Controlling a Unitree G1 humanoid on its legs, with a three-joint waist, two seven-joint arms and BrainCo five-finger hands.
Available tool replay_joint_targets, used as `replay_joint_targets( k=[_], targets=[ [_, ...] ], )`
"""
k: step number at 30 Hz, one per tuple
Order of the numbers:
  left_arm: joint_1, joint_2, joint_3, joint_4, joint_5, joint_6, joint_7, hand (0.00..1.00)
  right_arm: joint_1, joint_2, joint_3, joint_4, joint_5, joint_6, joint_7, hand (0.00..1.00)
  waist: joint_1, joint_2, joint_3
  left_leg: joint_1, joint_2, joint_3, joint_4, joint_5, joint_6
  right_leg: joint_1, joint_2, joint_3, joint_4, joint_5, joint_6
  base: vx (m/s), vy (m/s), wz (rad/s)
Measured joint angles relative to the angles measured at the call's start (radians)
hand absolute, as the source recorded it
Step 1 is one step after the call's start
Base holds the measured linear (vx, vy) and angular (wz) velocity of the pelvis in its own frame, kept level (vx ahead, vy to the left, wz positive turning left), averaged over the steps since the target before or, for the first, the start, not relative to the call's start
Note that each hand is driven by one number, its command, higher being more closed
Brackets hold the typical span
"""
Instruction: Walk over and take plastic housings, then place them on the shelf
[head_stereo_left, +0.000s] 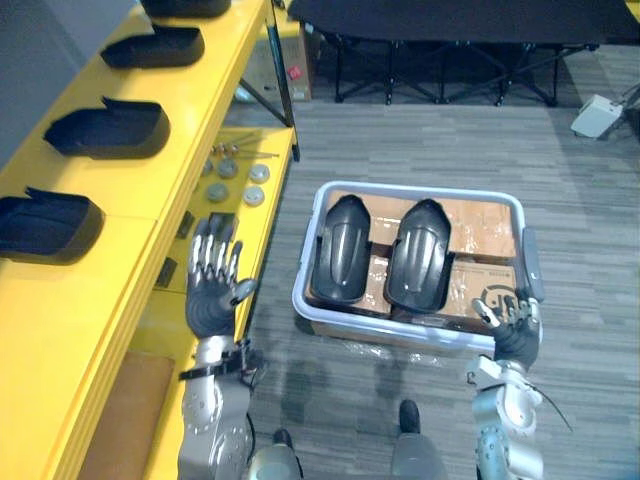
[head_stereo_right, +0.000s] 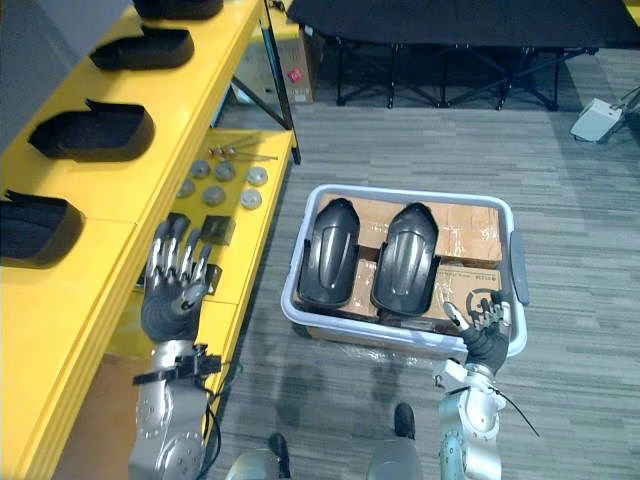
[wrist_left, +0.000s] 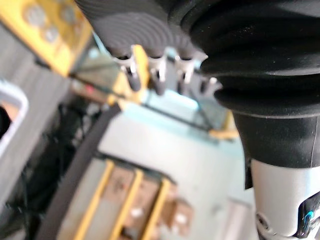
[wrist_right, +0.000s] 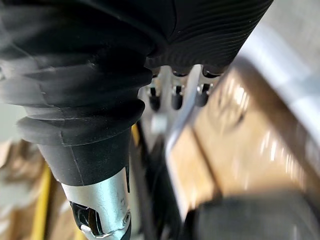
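step: pick-up not yet begun. two plastic housings (head_stereo_left: 343, 250) lie in the bin (head_stereo_left: 417, 189). left hand (head_stereo_left: 212, 282) up beside the yellow shelf (head_stereo_left: 150, 195), fingers straight, empty. right hand (head_stereo_left: 516, 325) at the bin's near rim, fingers seemingly relaxed, empty. next: reach in, close on one housing.

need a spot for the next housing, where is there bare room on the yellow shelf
The yellow shelf top is bare nearer than the closest black housing: the widest patch. Farther along, housings sit in a row with narrow gaps. The lower ledge is crowded with metal discs and bolts.
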Motion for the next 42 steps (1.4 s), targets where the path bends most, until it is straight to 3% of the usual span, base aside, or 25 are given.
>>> replay_joint_targets(
  k=[7,10,13,19,23,27,30,36,42],
  targets=[
    [-0.015,0.015,-0.024,0.000,-0.003,0.018,0.000,0.00,-0.183,-0.105,-0.115,0.128,-0.017,0.007,-0.238,0.00,0.040,0.011,0.097,-0.108,-0.013,-0.069,0.068,-0.004,-0.004,-0.028,-0.005,-0.057,-0.031,0.021,-0.001,-0.10,0.005,0.21],
    [-0.027,0.019,-0.044,0.001,-0.003,0.038,-0.004,0.00,-0.246,-0.179,-0.161,0.169,0.011,0.014,-0.270,0.00,0.048,0.011,0.126,-0.146,-0.015,-0.100,0.093,-0.004,-0.005,-0.033,-0.005,-0.085,-0.031,0.024,-0.004,-0.07,0.000,0.22],
    [-0.032,0.021,-0.043,0.013,-0.011,0.039,-0.004,0.00,-0.295,-0.225,-0.170,0.231,0.020,0.028,-0.264,0.00,0.060,-0.001,0.143,-0.161,-0.017,-0.114,0.096,-0.003,-0.005,-0.038,-0.005,-0.102,-0.031,0.030,-0.007,-0.04,-0.001,0.12],
    [-0.078,0.086,-0.078,0.074,-0.012,0.040,-0.005,0.00,-0.391,-0.303,-0.173,0.405,0.032,0.050,-0.211,0.00,0.083,0.002,0.149,-0.218,-0.026,-0.163,0.130,-0.003,-0.004,-0.056,-0.006,-0.134,-0.031,0.031,-0.006,-0.03,0.005,0.16],
    [-0.081,0.087,-0.079,0.099,-0.012,0.040,-0.009,0.00,-0.461,-0.385,-0.171,0.506,0.049,0.077,-0.166,0.00,0.102,0.004,0.150,-0.228,-0.031,-0.168,0.136,-0.003,-0.003,-0.057,-0.010,-0.141,-0.030,0.031,-0.005,-0.02,0.003,0.08],
    [-0.088,0.087,-0.082,0.113,-0.020,0.039,-0.013,0.00,-0.534,-0.502,-0.137,0.596,0.049,0.104,-0.114,0.00,0.111,0.036,0.170,-0.265,-0.037,-0.196,0.161,-0.004,-0.002,-0.069,-0.011,-0.163,-0.021,0.031,-0.005,-0.05,0.004,0.15],
    [-0.086,0.087,-0.082,0.139,-0.021,0.038,-0.013,0.00,-0.595,-0.528,-0.110,0.653,0.049,0.118,-0.092,0.00,0.111,0.050,0.176,-0.277,-0.039,-0.200,0.166,-0.003,0.000,-0.078,-0.012,-0.164,-0.018,0.032,-0.004,-0.05,0.008,0.02],
    [-0.089,0.080,-0.119,0.170,-0.021,0.038,-0.013,0.00,-0.691,-0.614,-0.053,0.761,0.049,0.200,-0.089,0.00,0.119,0.072,0.186,-0.299,-0.058,-0.217,0.175,0.001,0.005,-0.095,-0.030,-0.181,0.003,0.032,-0.003,-0.02,0.017,0.08],
    [-0.095,0.059,-0.119,0.215,-0.041,0.034,-0.002,0.00,-0.790,-0.663,0.007,0.886,0.050,0.261,-0.046,0.00,0.143,0.088,0.193,-0.338,-0.076,-0.225,0.202,0.003,0.011,-0.137,-0.048,-0.189,0.038,0.032,-0.003,-0.05,0.035,0.03]
  ],
)
